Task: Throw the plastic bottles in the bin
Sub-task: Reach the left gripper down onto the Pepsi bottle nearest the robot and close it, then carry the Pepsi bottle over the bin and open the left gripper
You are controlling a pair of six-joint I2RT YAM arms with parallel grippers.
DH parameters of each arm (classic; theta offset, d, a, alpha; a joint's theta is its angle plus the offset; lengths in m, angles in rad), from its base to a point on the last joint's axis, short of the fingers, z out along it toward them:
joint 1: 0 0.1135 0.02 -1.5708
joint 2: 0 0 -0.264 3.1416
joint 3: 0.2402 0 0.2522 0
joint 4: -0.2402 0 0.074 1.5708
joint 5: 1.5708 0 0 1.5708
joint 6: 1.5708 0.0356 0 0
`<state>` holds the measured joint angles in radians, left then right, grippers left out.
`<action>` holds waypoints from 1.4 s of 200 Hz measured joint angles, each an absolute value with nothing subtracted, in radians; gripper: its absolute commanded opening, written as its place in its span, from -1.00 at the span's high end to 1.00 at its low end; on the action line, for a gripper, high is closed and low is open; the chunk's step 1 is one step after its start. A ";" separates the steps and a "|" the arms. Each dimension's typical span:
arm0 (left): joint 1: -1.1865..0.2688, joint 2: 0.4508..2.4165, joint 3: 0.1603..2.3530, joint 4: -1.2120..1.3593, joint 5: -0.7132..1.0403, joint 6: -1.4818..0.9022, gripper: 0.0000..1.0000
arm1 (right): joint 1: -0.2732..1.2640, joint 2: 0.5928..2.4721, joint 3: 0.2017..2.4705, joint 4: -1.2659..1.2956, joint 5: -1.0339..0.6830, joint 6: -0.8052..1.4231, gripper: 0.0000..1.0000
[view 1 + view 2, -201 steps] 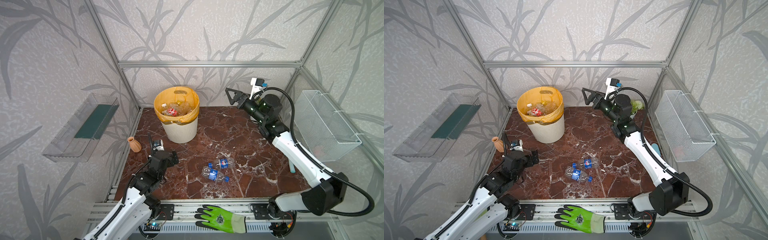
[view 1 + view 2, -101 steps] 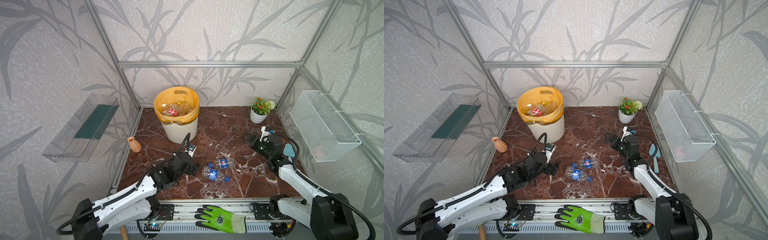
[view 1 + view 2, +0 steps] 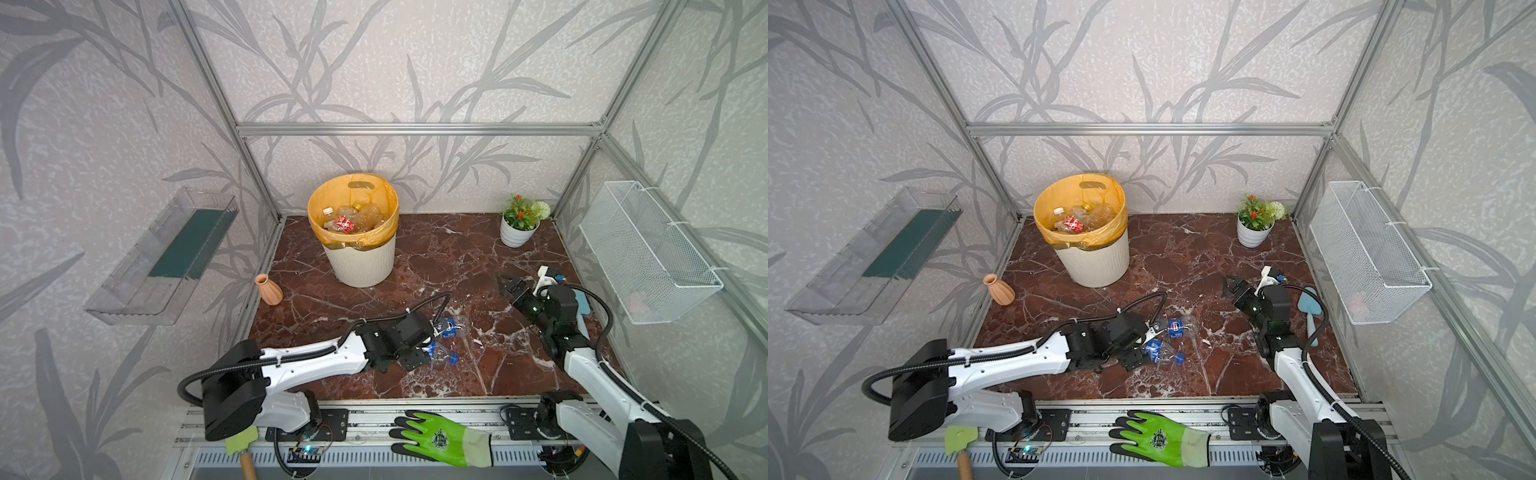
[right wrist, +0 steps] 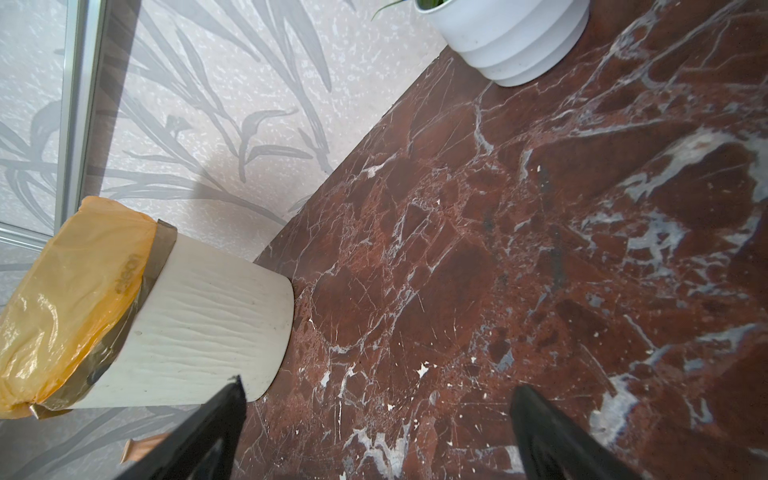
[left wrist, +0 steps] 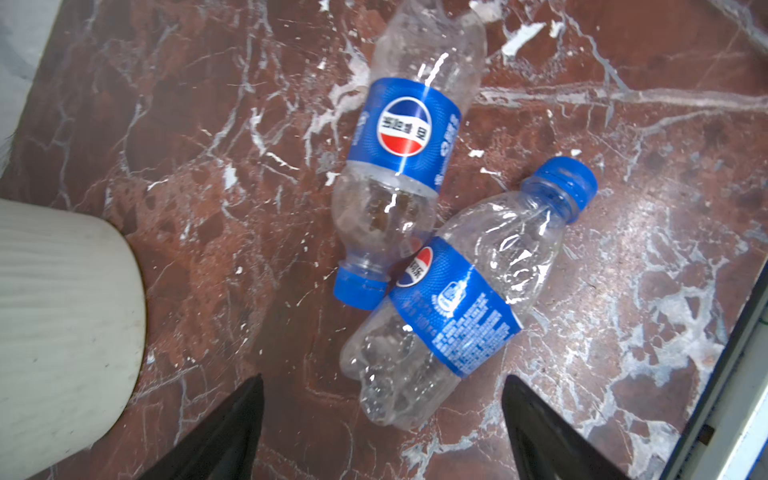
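Observation:
Two clear plastic bottles with blue labels and blue caps lie touching on the marble floor: a far bottle and a near bottle. My left gripper is open and low, its fingers either side of the near bottle's base without touching it. The bin, cream with an orange liner, holds several bottles. My right gripper hangs open and empty at the right.
A white flower pot stands at the back right and a terracotta vase at the left edge. A blue trowel lies by the right wall under the wire basket. A green glove rests on the front rail.
The left arm has reached right to the near bottle, and its jaws have narrowed a little. The right arm has come down from beside the bin to the right side.

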<state>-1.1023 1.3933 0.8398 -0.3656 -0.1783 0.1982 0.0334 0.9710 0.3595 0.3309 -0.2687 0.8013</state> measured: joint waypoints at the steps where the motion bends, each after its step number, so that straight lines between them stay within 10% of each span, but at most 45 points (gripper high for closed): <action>1: -1.103 1.396 0.841 -0.366 -0.178 0.200 -0.74 | 0.033 0.971 0.359 0.331 -0.270 0.801 -0.98; 141: -1.124 1.692 0.950 -0.381 -0.120 0.337 -0.64 | -0.026 0.931 0.302 0.320 -0.290 0.821 -0.98; 280: -1.124 1.591 0.918 -0.360 -0.075 0.295 -0.03 | -0.037 0.926 0.282 0.313 -0.297 0.830 -0.98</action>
<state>-1.1236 1.5913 0.9184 -0.3603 -0.0746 0.2947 -0.0372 0.9264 0.2825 0.3134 -0.2966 0.8303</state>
